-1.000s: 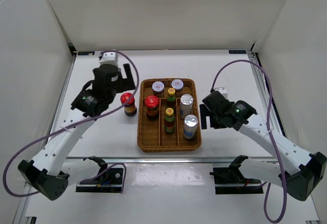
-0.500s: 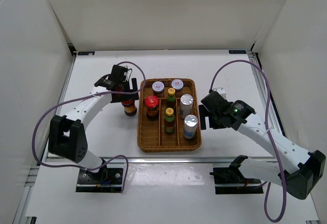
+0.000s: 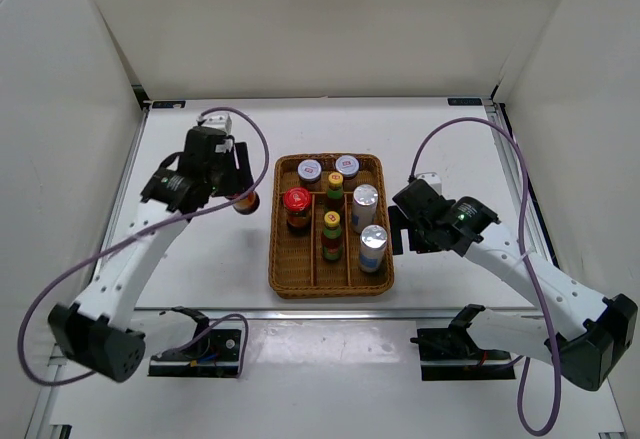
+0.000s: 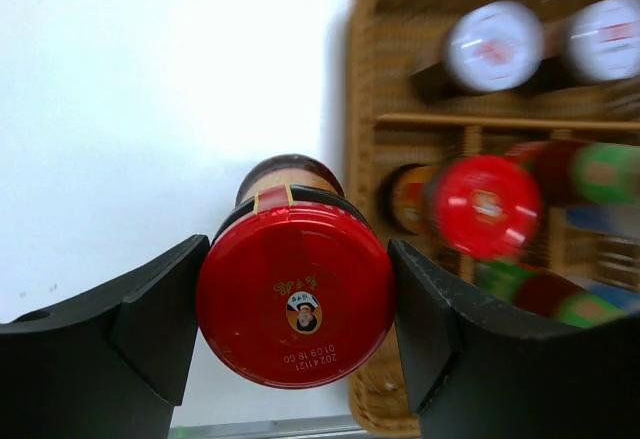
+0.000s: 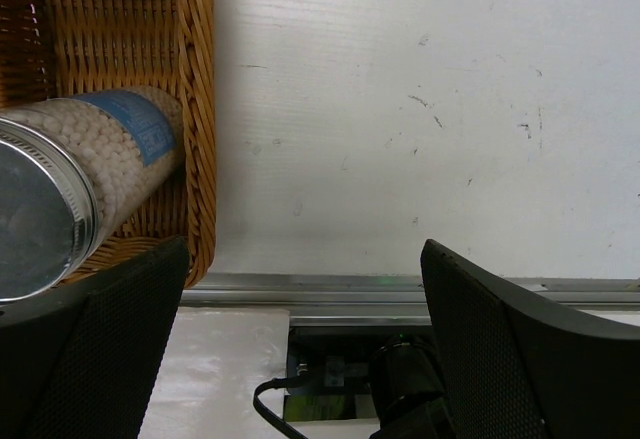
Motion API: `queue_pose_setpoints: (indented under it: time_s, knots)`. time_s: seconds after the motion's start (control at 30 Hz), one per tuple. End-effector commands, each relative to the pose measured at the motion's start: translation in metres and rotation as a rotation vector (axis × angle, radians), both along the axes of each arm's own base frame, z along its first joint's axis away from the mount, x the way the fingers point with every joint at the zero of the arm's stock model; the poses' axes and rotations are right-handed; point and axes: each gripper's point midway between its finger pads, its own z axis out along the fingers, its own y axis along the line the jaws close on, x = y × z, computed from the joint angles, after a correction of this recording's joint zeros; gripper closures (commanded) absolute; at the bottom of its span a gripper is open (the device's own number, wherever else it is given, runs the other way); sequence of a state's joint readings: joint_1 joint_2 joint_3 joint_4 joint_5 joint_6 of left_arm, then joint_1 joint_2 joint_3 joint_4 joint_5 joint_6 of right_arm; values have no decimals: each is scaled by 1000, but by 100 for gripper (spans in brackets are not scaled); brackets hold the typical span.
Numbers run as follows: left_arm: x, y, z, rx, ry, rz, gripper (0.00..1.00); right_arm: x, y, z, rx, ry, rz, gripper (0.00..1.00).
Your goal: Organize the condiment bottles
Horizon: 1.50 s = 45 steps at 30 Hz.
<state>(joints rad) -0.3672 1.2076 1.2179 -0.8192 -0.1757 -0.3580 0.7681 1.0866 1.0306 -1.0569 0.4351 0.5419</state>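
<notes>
There are two red-lid jars [image 3: 296, 199], two yellow-cap bottles [image 3: 331, 222], two white-lid jars [image 3: 310, 169] and two silver-top tubs [image 3: 373, 237]. That makes eight in all. There is one tray [image 3: 330, 289], and there are two arms [image 3: 130, 269] and two purple cables [image 3: 465, 120]

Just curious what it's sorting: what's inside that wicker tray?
Seven containers: two white-lidded jars at the back, one red-lidded jar, two yellow-capped bottles, two silver-topped cylinders. The tray floor beneath them is hidden. An eighth jar is outside, between the left fingers.
</notes>
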Motion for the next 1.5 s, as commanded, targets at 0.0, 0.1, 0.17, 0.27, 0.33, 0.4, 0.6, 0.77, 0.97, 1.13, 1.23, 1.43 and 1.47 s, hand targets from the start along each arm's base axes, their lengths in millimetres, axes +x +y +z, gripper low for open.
queue_pose_setpoints:
  time_s: [0.0,0.1,0.17,0.27,0.33,0.4,0.6,0.77,0.97,1.13,1.23,1.43,1.47]
  knots:
    - [-17,-12,89,-71,-228,-64,89,-2,-1,-1,-18,11,5,0]
    - [-40,-27,93,-110,-214,-156,89,-1,-2,-1,-24,6,1,0]
    - [-57,-47,91,-184,-187,-234,89,-1,-2,-1,-24,6,1,0]
    - [-75,-69,77,-242,-122,-302,89,-1,-2,-1,-24,6,1,0]
    - [-79,-73,52,-218,-63,-292,89,-2,-4,-2,-31,12,2,0]
    - [-83,-83,39,-220,-29,-299,89,-2,-4,-3,-37,19,2,0]
    - [-78,-112,14,-220,11,-318,89,-1,-5,-3,-39,12,-10,0]
    - [-67,-132,-2,-173,10,-328,89,-2,-3,-3,-39,12,-1,0]
    - [-59,-146,-33,-95,40,-293,89,-4,-3,-3,-53,6,3,0]
    - [-61,-145,-49,-50,57,-279,74,-4,-1,2,-46,-1,12,0]
    - [-63,-142,-50,-43,57,-285,18,-6,1,6,-26,-16,15,0]
    - [-60,-120,6,-11,-77,-280,0,-7,1,10,-18,-35,22,0]
    - [-56,-113,27,-12,-133,-260,0,-7,1,12,-11,-41,22,0]
